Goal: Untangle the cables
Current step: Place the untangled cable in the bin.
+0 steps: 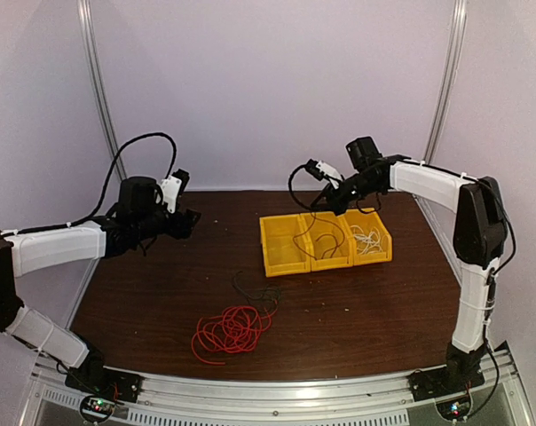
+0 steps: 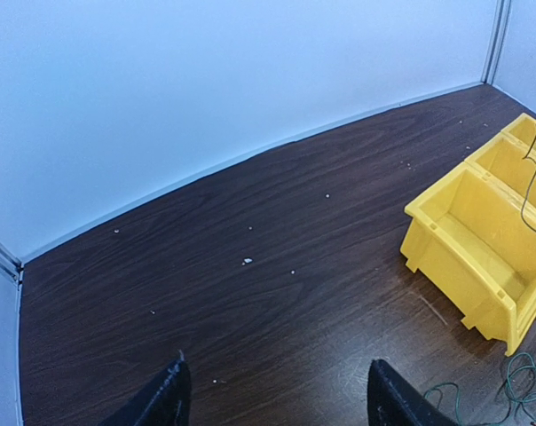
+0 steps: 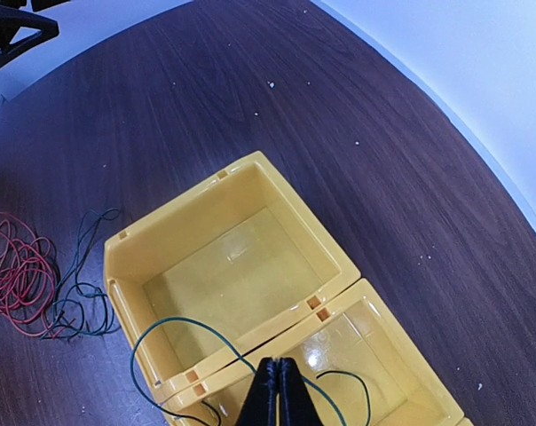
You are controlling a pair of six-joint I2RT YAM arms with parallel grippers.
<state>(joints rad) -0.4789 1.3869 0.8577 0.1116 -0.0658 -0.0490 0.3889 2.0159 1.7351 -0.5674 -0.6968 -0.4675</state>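
- The right jaws are closed together, pinching a green cable (image 3: 172, 321), with the strand crossing between them from side to side in the wrist view.
- From the pinch, one loop is arching out to the jaws' left and a shorter one is curling to their right. Both are drooping, so the cable has no single long axis, only a sideways spread.
- The middle bin (image 3: 401, 355) is sitting directly beneath the jaws. The left-hand loop is hanging over the wall it shares with the left bin (image 3: 241, 257). In my judgement, that overhang is the relation governing any release, as the loop needs to end up inside the middle bin.
- On the other side of these jaws, the right bin (image 1: 374, 257) is holding the white cable (image 1: 367, 238).
- Beyond the left bin from these jaws, the red cable (image 1: 232, 328) is lying heaped in loose loops on the bench (image 1: 366, 311). A dark strand (image 3: 82, 297) is lying against its edge, on the side toward the bins.
- I cannot tell whether that strand is joining the held cable.
- The left jaws are standing apart with nothing between the fingers (image 2: 166, 401), hovering over bare bench, with the heap lying off to their right.
- In my judgement, the left arm (image 1: 55, 248) is sitting somewhat nearer the red heap than the right arm (image 1: 428, 182).
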